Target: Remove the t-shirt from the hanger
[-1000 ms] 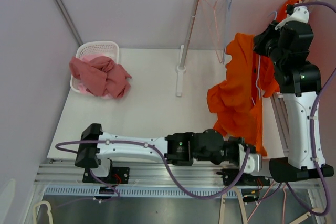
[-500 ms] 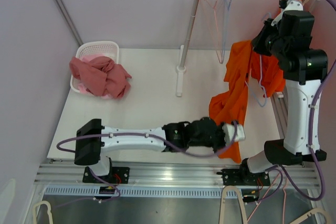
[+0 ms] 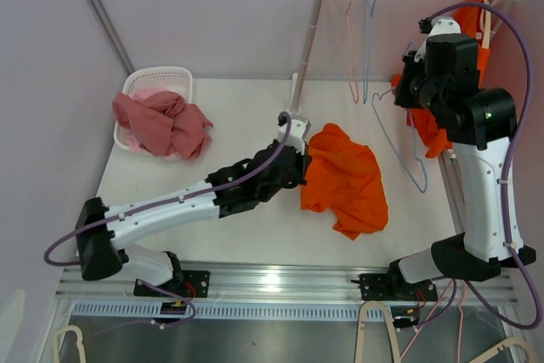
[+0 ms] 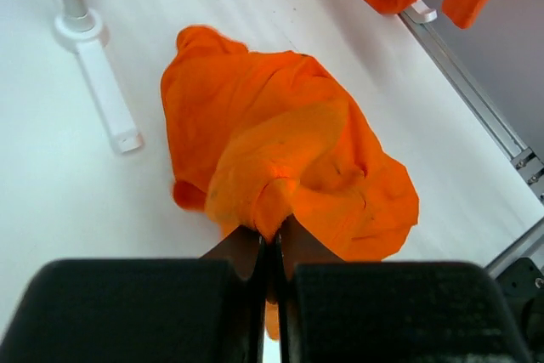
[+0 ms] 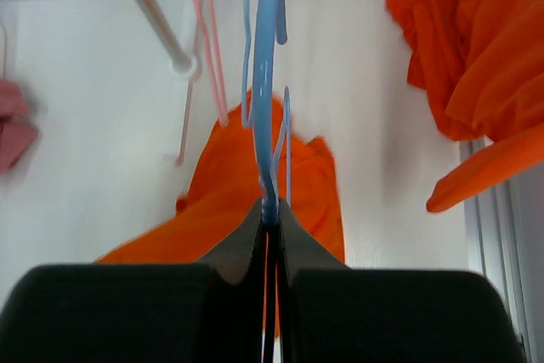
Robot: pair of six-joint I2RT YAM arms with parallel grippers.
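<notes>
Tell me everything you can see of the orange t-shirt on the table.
The orange t-shirt is plain, soft-looking fabric, crumpled into a loose heap of folds; no collar or sleeve is clear. It lies on the white table, just beside the rack's foot but apart from it. The left gripper is shut on a fold at its edge. No hanger is in it: the blue hanger hangs bare in the right gripper, which is shut on it.

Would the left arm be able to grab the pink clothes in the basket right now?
Probably not yet: its pincer is shut on the orange t-shirt. Nothing seems to block the way to the white basket, though.
</notes>
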